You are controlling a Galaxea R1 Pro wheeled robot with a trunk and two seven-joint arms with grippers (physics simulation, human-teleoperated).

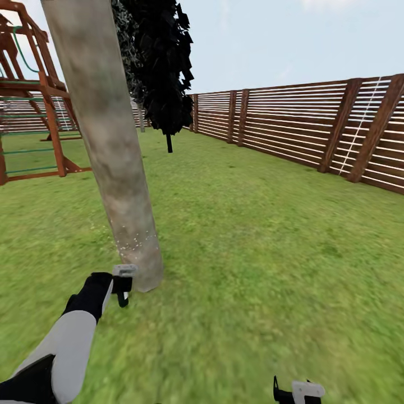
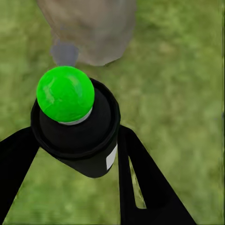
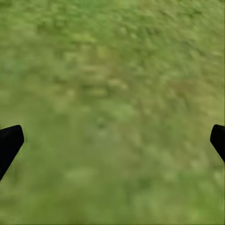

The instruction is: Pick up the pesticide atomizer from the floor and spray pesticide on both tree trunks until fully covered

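A thick pale grey-brown tree trunk (image 1: 112, 146) rises from the lawn at the left of the head view. Small white specks dot its lower part. My left gripper (image 1: 122, 286) is low beside the trunk's base, shut on the pesticide atomizer (image 1: 123, 297). In the left wrist view the atomizer (image 2: 77, 140) is a black bottle with a bright green round top, clamped between the two black fingers (image 2: 140, 173). It points at the trunk's foot (image 2: 93, 28), where a faint grey puff hangs. My right gripper (image 1: 297, 391) is at the bottom edge over the grass, open and empty.
A dark black-foliaged tree (image 1: 163, 67) stands behind the trunk. A brown slatted fence (image 1: 314, 123) runs along the right and back. At the far left is a wooden play frame (image 1: 33, 112). Green lawn (image 1: 252, 252) stretches to the right of the trunk.
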